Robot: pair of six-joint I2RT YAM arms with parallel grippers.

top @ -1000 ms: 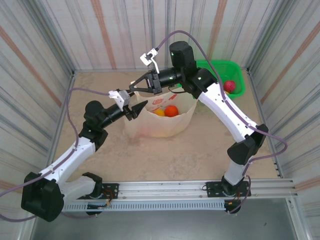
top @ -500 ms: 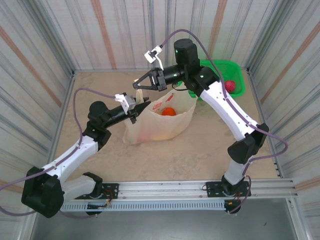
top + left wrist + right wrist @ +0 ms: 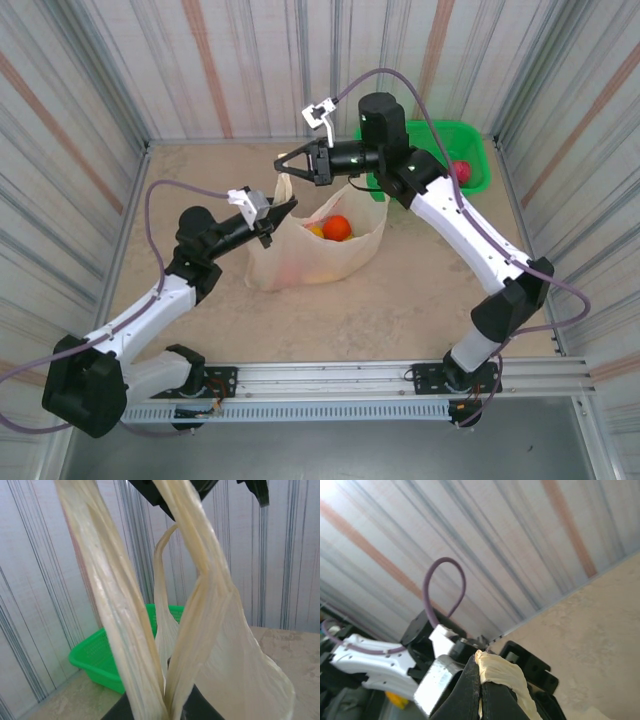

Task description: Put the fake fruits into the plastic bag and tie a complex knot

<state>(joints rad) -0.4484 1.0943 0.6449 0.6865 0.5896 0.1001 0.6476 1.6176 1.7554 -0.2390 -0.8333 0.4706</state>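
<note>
The cream plastic bag point(image 3: 318, 255) stands open mid-table with an orange fake fruit point(image 3: 338, 228) and a yellow one point(image 3: 317, 231) inside. My right gripper point(image 3: 282, 165) is shut on one bag handle point(image 3: 284, 187), holding it above the bag's left rim; the wrist view shows the jaws point(image 3: 481, 681) pressed flat on the cream strip point(image 3: 504, 673). My left gripper point(image 3: 280, 214) sits just below, shut on the same handle. Its wrist view shows that handle's strips point(image 3: 117, 605) rising from its jaws point(image 3: 172, 707). The two handles are separate, not twisted together.
A green basket point(image 3: 470, 140) stands in the far right corner holding a red fruit point(image 3: 460, 172); it also appears as the green basket point(image 3: 97, 662) beyond the handles. Striped metal walls close in three sides. The left arm point(image 3: 370, 662) lies close under the right gripper.
My left gripper has moved in to the bag's left rim and shut on a handle. My right gripper has shifted right and a little away, still holding that handle.
</note>
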